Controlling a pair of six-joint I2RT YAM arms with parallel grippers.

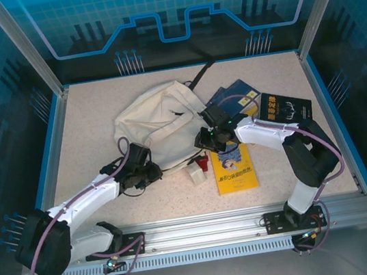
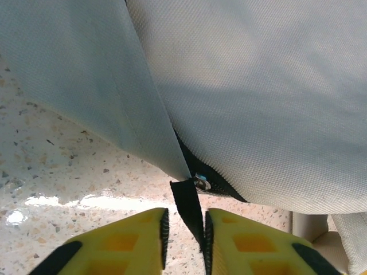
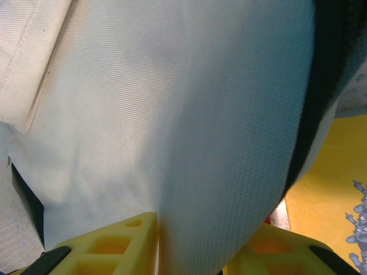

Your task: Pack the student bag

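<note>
The student bag [image 1: 157, 121], cream fabric with black straps, lies crumpled at the table's middle. My left gripper [image 1: 153, 175] is at its near left edge. In the left wrist view the bag [image 2: 258, 86] hangs just above the tabletop. Its black zipper pull strap [image 2: 188, 203] runs down from the metal slider [image 2: 202, 182] between my left gripper's [image 2: 185, 232] yellow fingers. The strap touches the right pad, with a gap to the left one. My right gripper [image 1: 204, 138] is at the bag's right edge; a fold of bag cloth [image 3: 172, 114] fills the space between its [image 3: 192, 240] fingers.
A yellow book [image 1: 235, 171] lies right of the bag, partly under the right arm. A blue book [image 1: 232, 95] and a black book [image 1: 286, 107] lie behind it. A small white and red object [image 1: 197, 170] sits by the bag's near edge. Blue walls ring the table.
</note>
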